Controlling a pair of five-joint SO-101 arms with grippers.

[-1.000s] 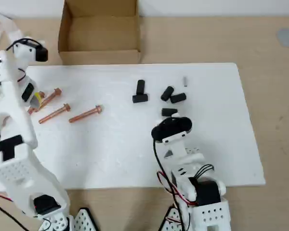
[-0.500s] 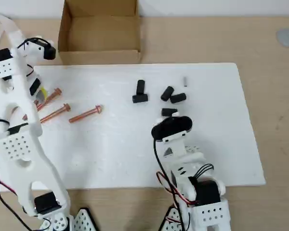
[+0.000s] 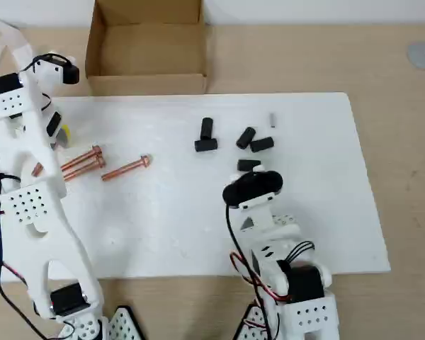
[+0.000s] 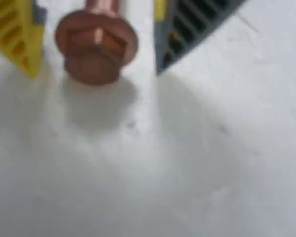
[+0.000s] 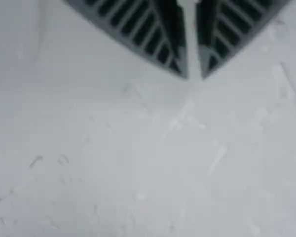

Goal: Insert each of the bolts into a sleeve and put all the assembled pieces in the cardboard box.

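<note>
coppery metal bolts (image 3: 125,168), matt black sleeves (image 3: 206,144), rough white foam board (image 3: 304,212), cardboard box (image 3: 146,83)

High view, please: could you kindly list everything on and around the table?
cardboard box: one, brown, beyond the board's far edge.
foam board: one, white, on the wooden table.
bolts: four, copper, on the board near the left gripper, one right at it.
sleeves: five, black, mid-board towards its far edge.
disc: one, grey, table's far corner.
left gripper: one, yellow and grey, at a bolt's head.
right gripper: one, grey, shut, over bare board.
</note>
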